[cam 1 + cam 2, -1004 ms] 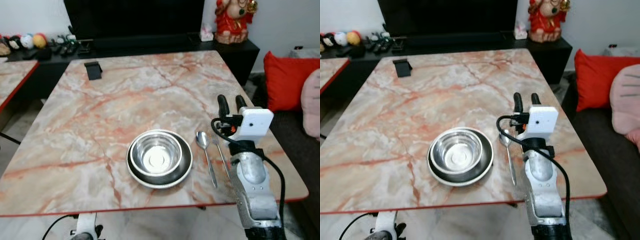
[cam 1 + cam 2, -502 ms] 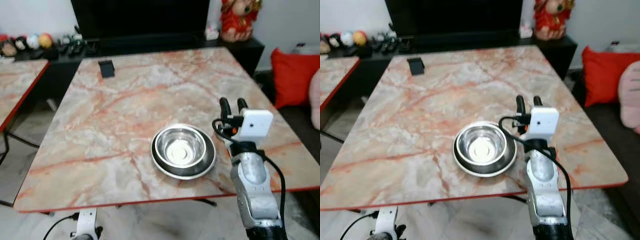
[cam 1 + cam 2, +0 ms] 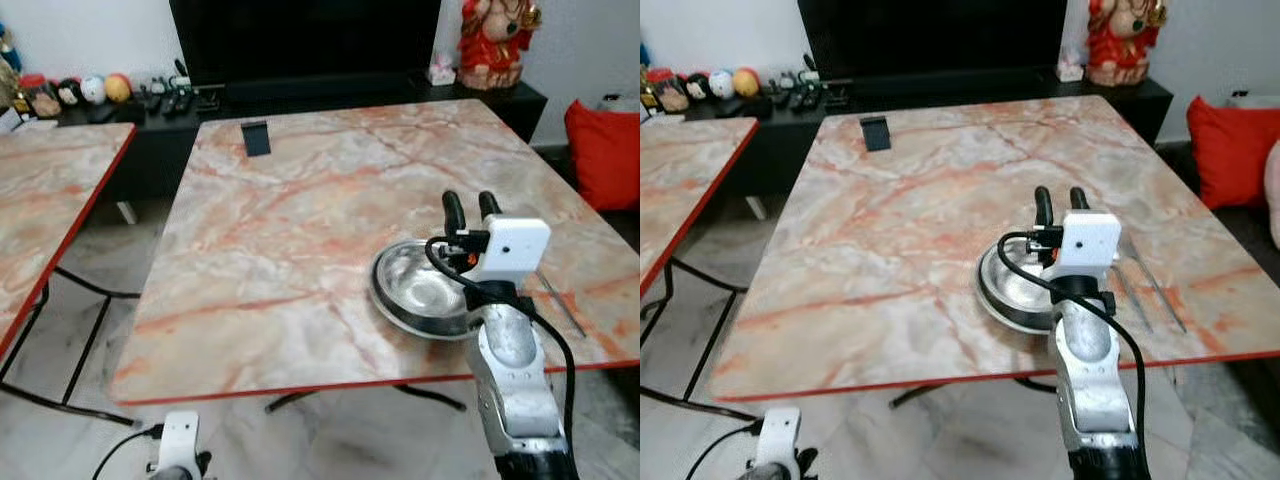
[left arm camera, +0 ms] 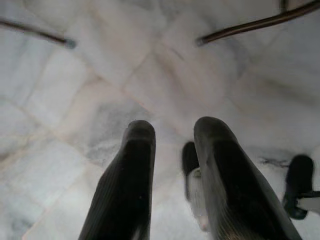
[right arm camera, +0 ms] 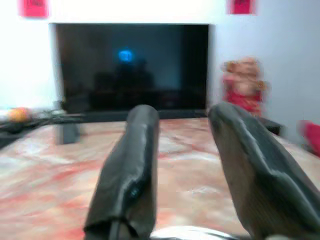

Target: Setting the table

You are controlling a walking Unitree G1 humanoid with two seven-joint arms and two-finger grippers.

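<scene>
A steel bowl [image 3: 1012,283] sits inside a steel plate [image 3: 990,298] near the front right of the marble table [image 3: 300,220]. Just to its right lie a spoon [image 3: 1132,298] and a fork [image 3: 1160,290], side by side. My right gripper [image 3: 470,203] is raised over the table's front edge, above the bowl's right side, open with nothing between its fingers; the arm hides part of the bowl. In the right wrist view the right gripper [image 5: 182,120] points across the table toward the television. My left gripper [image 4: 172,130] hangs open over the tiled floor.
A second marble table [image 3: 45,200] stands at the left, with a gap of floor between the two. A small black object [image 3: 256,137] lies at the table's far left. Behind are a black cabinet, a television [image 3: 300,35] and a red figurine [image 3: 497,40]. A red cushion [image 3: 605,150] is at the right.
The whole view has swung to the left, so the table and dishes sit further right in the picture. The bowl, spoon and fork keep their places on the table. My right arm stays raised.
</scene>
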